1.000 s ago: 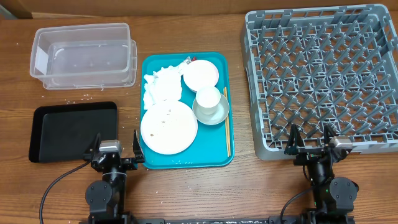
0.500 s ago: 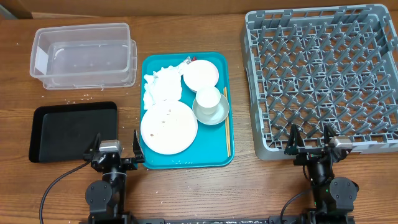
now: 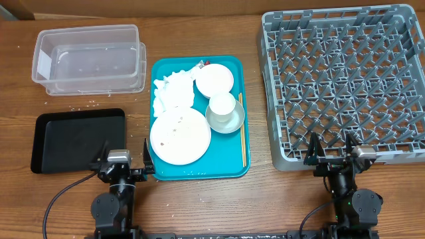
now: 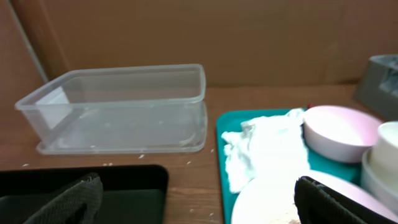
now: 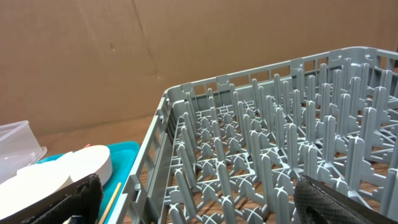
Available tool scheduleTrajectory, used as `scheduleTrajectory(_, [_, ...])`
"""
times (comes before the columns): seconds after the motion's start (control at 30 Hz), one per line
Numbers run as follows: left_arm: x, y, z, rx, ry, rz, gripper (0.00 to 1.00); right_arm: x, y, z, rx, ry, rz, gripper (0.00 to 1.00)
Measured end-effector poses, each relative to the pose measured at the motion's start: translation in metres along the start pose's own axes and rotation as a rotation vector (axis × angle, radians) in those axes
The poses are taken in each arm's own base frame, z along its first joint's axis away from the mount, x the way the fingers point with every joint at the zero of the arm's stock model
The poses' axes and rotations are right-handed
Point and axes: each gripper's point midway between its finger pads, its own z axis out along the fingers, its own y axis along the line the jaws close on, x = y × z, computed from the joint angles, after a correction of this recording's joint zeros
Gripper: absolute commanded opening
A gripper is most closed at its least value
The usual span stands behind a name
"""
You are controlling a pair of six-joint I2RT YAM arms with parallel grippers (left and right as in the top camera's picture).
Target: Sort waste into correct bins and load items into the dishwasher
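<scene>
Tray (image 3: 222, 158) btwn tub (image 3: 89, 58) & rack (image 3: 345, 79)

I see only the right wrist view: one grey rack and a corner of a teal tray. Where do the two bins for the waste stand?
Observer: Both stand left of the teal serving tray. The clear rectangular plastic tub is at the far side, and the shallow black rectangular tray is nearer the arms.
Operator: Is something already loaded?
Observer: No. The large square grey plastic dish rack holds nothing between its pegs.
Operator: What on that tray is closest to the rack?
Observer: The thin wooden chopsticks, which lie along its right edge, beside the grey-green bowl with the small white cup standing inside.
</scene>
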Motion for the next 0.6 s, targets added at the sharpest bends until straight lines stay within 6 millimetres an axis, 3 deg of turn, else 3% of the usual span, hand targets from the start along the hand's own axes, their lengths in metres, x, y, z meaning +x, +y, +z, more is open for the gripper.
scheduleTrajectory(0.13, [-0.023, -0.023, -0.003, 0.138, -0.089, -0.098, 1.0, 0.0, 0.0, 0.0, 0.0, 0.0, 0.001, 1.0])
scheduleTrajectory(0.27, [-0.095, -0.045, -0.026, 0.297, -0.382, -0.105, 1.0, 0.0, 0.0, 0.0, 0.0, 0.0, 0.001, 1.0])
scheduleTrajectory(0.37, [-0.137, -0.049, -0.049, 0.339, -0.558, -0.113, 1.0, 0.0, 0.0, 0.0, 0.001, 0.0, 0.001, 1.0])
scheduleTrajectory(0.5, [-0.156, -0.046, -0.055, 0.329, -0.557, -0.148, 1.0, 0.0, 0.0, 0.0, 0.0, 0.0, 0.0, 1.0])
scheduleTrajectory(0.6, [-0.183, -0.044, -0.06, 0.32, -0.547, -0.145, 1.0, 0.0, 0.0, 0.0, 0.0, 0.0, 0.0, 1.0])
